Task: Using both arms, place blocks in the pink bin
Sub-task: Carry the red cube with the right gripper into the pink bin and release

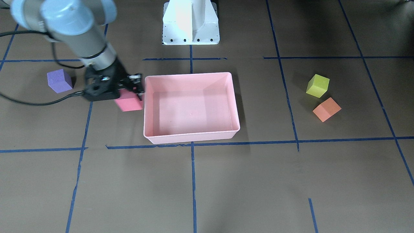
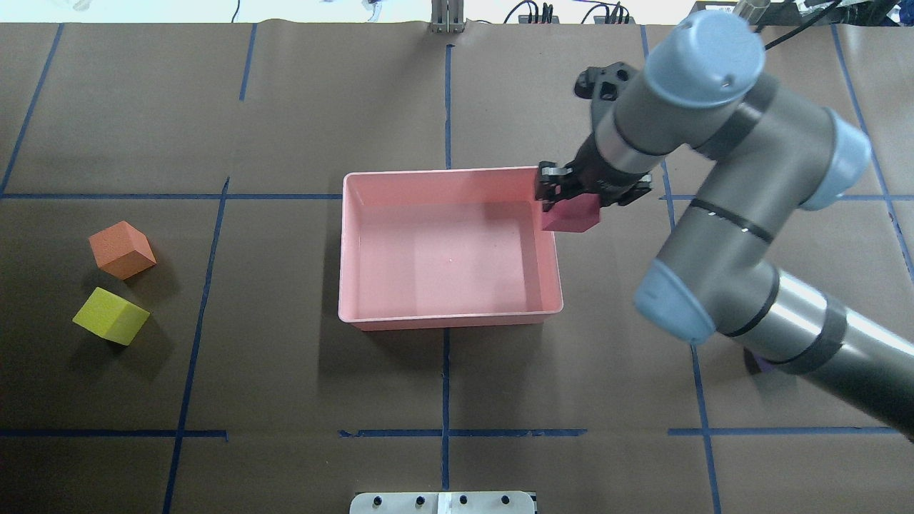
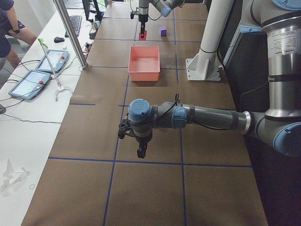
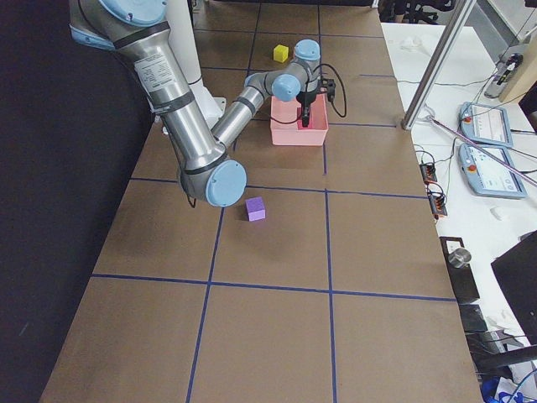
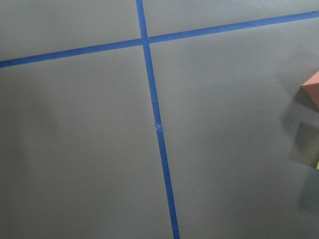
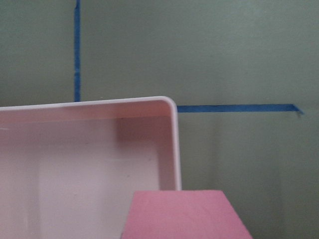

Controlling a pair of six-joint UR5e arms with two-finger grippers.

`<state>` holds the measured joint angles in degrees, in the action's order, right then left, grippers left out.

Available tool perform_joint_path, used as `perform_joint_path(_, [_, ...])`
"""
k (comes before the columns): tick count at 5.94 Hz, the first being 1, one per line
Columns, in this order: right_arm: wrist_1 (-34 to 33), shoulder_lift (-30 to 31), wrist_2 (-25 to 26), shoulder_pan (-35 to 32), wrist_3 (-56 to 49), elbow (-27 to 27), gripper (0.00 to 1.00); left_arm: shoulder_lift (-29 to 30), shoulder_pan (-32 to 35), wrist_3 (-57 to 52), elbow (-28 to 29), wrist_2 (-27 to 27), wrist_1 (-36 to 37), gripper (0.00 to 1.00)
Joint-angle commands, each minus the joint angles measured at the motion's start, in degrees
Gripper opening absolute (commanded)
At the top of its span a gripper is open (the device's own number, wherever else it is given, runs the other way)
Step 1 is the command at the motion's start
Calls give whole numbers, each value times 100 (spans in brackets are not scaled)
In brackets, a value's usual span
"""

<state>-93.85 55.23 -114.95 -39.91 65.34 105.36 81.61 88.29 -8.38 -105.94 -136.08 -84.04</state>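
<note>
The red block (image 2: 570, 215) was held between the closed fingers of the right gripper (image 2: 569, 198), and it was seen at the robot's right-hand edge of the pink bin (image 2: 450, 172), over the rim rather than down inside the tray. In the right wrist view the block's top face (image 6: 185, 215) was shown low in the picture, with the bin's rounded corner (image 6: 168, 103) just beyond it. No block was seen lying in the bin. The purple block (image 1: 59, 81) was left on the table (image 1: 245, 187) on the robot's right side, near the right arm but apart from the bin. The orange block (image 2: 121, 248) and the yellow-green block (image 2: 111, 315) were set close together on the robot's left side, well apart from the bin. The left gripper (image 3: 140, 150) was hung pointing down over bare table marked with blue tape lines (image 5: 158, 124), far from the bin; whether it was wide or narrow could not be told.
</note>
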Motion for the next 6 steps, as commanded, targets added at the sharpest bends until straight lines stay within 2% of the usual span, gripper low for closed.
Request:
perform_joint_path(1, [-388,-1227,796,842,1037,-844,62,302,-22,29,98,2,-644,100])
perform_joint_path(2, [-388,-1373,1016,880,1112,-1033,99,381,-31,160,108,-15,-823,100])
perform_joint_path(3, [-397,-1323,966,863,1043,-1018,100,626,-153,640,91,-15,-894,100])
perform_joint_path(4, [-405,-1218,774,593,659,-1009,100,680,-807,1149,4,28,-956,100])
perform_joint_path(5, [-397,-964,355,155,46,-913,100,733,-1283,1250,72,38,-1383,100])
perform_joint_path(6, [-397,-605,-111,-424,-874,-756,100,847,-1532,2278,230,46,-1483,100])
